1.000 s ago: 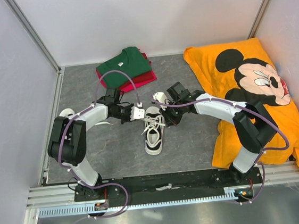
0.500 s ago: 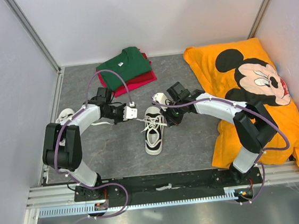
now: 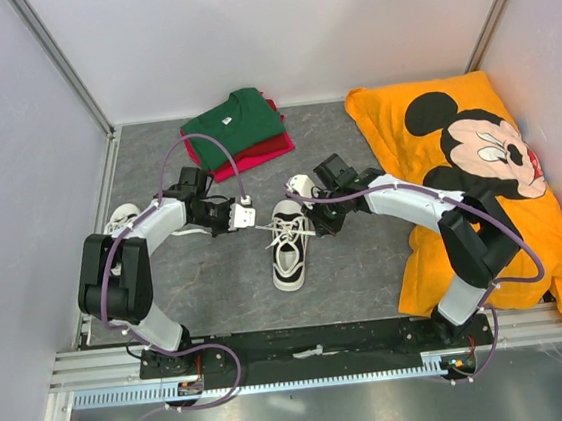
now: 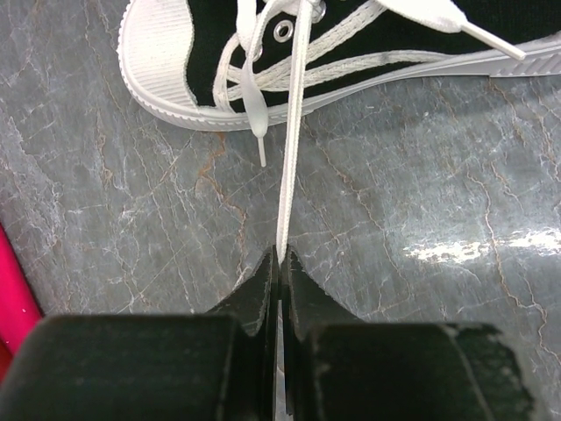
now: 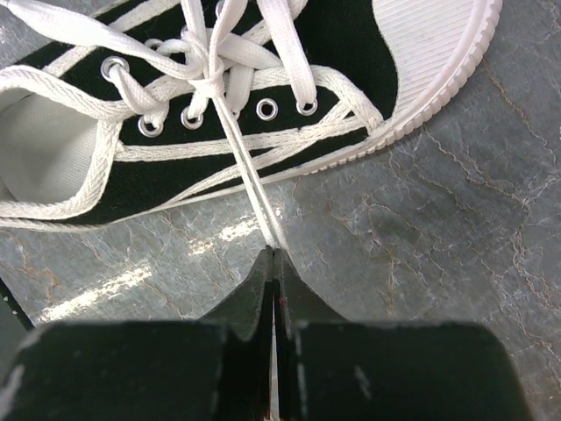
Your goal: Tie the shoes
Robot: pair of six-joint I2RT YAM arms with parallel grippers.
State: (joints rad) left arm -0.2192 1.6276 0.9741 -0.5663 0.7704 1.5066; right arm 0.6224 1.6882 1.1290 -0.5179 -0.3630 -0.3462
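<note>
Top external: the laced sneaker (image 3: 288,245) lies between the left gripper (image 3: 250,220) and the right gripper (image 3: 317,228). The second sneaker (image 3: 121,219) sits well apart at the left edge.

Left wrist: the left jaws are pressed together on a taut lace (image 4: 291,167). A harder pull could slip it free.

Right wrist: the right jaws pinch the other strand (image 5: 250,184), which runs from the knot (image 5: 209,81). Uneven pulling could drag the light sneaker sideways.

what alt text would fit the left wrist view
The left gripper, shut on a white lace, holds it straight toward a black shoe with a white toe at the top of the frame. A grey marbled table lies underneath.
</note>
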